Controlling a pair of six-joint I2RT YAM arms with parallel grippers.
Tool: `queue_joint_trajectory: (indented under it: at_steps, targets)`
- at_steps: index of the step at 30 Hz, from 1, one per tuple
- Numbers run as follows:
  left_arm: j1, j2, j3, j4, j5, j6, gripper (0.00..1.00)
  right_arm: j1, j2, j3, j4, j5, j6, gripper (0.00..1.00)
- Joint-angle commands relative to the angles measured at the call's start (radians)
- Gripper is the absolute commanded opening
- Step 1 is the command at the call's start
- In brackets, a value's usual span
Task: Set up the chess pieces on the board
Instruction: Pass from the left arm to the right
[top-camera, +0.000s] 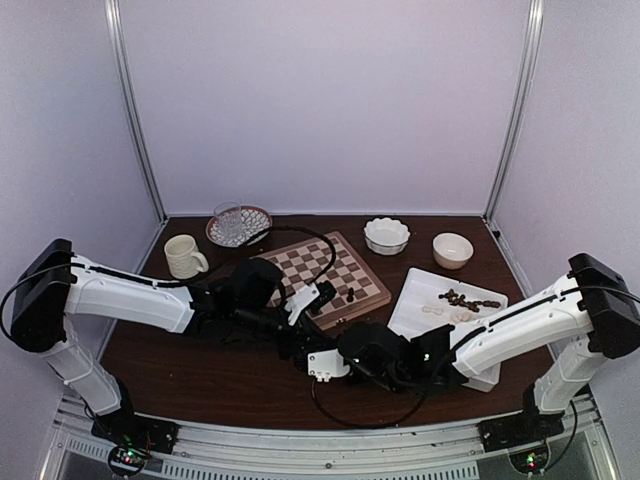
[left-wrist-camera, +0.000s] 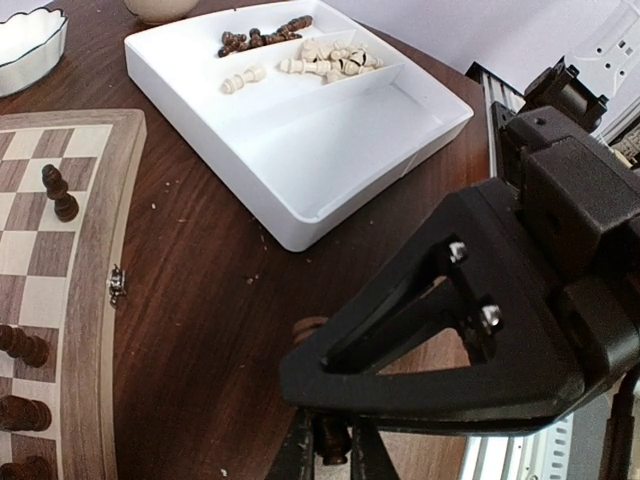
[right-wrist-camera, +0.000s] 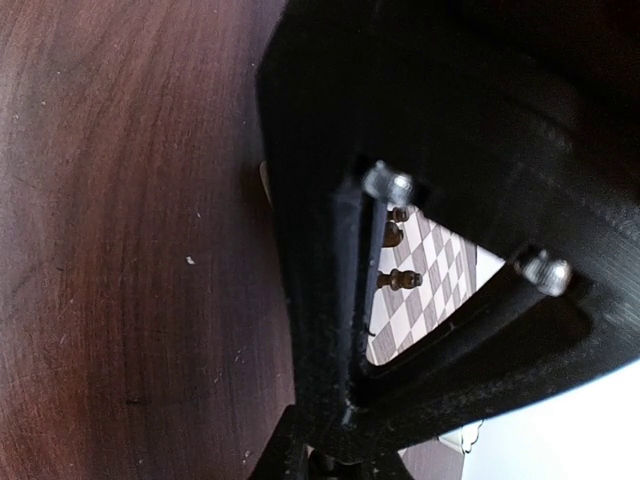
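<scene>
The board (top-camera: 330, 268) lies mid-table with a few dark chess pieces (left-wrist-camera: 60, 193) standing on it. More dark pieces (left-wrist-camera: 265, 38) and pale ones (left-wrist-camera: 320, 62) lie in the white divided tray (left-wrist-camera: 330, 150). Both grippers meet in front of the board's near corner. My left gripper (left-wrist-camera: 335, 452) is shut on a small dark piece (left-wrist-camera: 337, 440). The right gripper's black triangular finger (left-wrist-camera: 430, 330) crosses just above it, over the same piece. My right gripper (right-wrist-camera: 330, 470) shows only at the frame's bottom edge, jaws close together with something dark between; whether they grip is unclear.
A cream mug (top-camera: 183, 256) and a glass on a patterned plate (top-camera: 238, 225) stand at the back left. A scalloped white bowl (top-camera: 386, 235) and a cream bowl (top-camera: 453, 250) sit behind the tray (top-camera: 420, 300). Black cables loop over the board and the front of the table.
</scene>
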Motion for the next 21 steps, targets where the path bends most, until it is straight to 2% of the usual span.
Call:
queue_joint_trajectory:
  at_steps: [1, 4, 6, 12, 18, 21]
  targets:
    - [-0.012, -0.011, 0.024, 0.003, 0.032, -0.001, 0.04, -0.009, 0.011, 0.031, -0.027, 0.081, 0.023, 0.00]
    - [-0.012, -0.027, 0.015, 0.010, 0.032, 0.004, 0.08, -0.010, -0.007, 0.016, -0.011, 0.074, 0.030, 0.00]
    - [-0.012, -0.047, -0.005, 0.027, 0.022, -0.001, 0.17, -0.013, -0.026, 0.001, 0.006, 0.066, 0.038, 0.00]
    - [-0.004, -0.134, -0.081, 0.126, 0.021, -0.021, 0.35, -0.045, -0.072, -0.026, 0.015, 0.003, 0.086, 0.00]
    - [0.035, -0.206, -0.146, 0.194, 0.049, -0.050, 0.40, -0.070, -0.096, -0.038, 0.019, -0.037, 0.125, 0.00]
    - [0.043, -0.248, -0.185, 0.231, 0.025, -0.057, 0.41, -0.103, -0.127, -0.054, 0.035, -0.111, 0.180, 0.00]
